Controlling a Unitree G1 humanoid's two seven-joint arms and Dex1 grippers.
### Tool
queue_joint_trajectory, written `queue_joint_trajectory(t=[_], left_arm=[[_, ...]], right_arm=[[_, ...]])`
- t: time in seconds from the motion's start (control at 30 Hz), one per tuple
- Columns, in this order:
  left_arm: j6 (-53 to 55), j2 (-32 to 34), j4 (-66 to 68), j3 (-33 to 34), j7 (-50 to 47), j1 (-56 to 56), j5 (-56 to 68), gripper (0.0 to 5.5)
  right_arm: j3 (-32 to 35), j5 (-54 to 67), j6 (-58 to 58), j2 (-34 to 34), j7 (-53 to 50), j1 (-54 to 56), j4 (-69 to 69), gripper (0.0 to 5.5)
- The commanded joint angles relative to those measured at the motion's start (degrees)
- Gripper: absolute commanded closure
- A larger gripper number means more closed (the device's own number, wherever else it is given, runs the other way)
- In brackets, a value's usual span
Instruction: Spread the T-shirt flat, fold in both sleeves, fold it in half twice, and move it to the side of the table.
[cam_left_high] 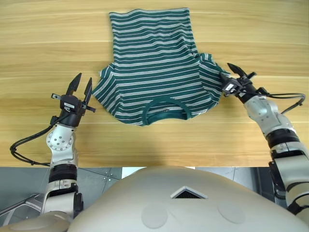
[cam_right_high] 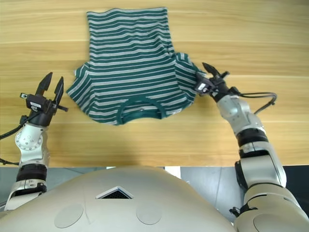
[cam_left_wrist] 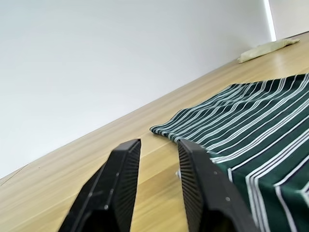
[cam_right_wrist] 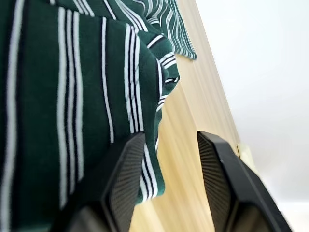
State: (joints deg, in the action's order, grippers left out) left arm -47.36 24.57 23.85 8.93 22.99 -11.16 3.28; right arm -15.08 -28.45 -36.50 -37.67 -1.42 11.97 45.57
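Green-and-white striped T-shirt point(cam_left_high: 152, 63): lies on the desk between the two claws. Its collar point(cam_left_high: 166, 108) is at the near end and its hem lies beyond both claws' tips.
Sleeve by the right claw point(cam_left_high: 212, 77): rumpled and spread out from the body, and its outer edge reaches the claw.
Sleeve by the left claw point(cam_left_high: 104, 87): spread out toward that claw, with bare wood between them.
Right claw point(cam_left_high: 241, 71): fingers partly open. The wrist view shows the sleeve's edge lying against one finger point(cam_right_wrist: 128, 179) and partly in the gap, with nothing pinched.
Left claw point(cam_left_high: 83, 79): fingers apart and holding nothing, tips pointing away from the robot. It is just beside the spread sleeve without touching it.
Desk point(cam_left_high: 48, 38): light wood planks, running out past both claws on either side.
Pale lump point(cam_left_wrist: 268, 48): far beyond the left claw, past the shirt, on the wood near a white wall point(cam_left_wrist: 120, 58); I can't tell what it is.
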Motion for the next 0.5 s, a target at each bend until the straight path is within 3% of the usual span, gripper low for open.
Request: queue_joint_trajectory(t=[0.03, 0.5], left_arm=[[0.5, 2.1, 1.3, 0.8, -2.8, 0.9, -4.9, 4.08], [0.4, 6.6, 6.4, 1.0, -7.7, 1.8, -10.9, 4.08]], right_arm=[[0.0, -1.0, 3.5, -2.2, 0.9, -5.4, 0.9, 3.52], [-0.8, -1.3, 10.2, -6.1, 7.4, -17.3, -18.2, 3.52]])
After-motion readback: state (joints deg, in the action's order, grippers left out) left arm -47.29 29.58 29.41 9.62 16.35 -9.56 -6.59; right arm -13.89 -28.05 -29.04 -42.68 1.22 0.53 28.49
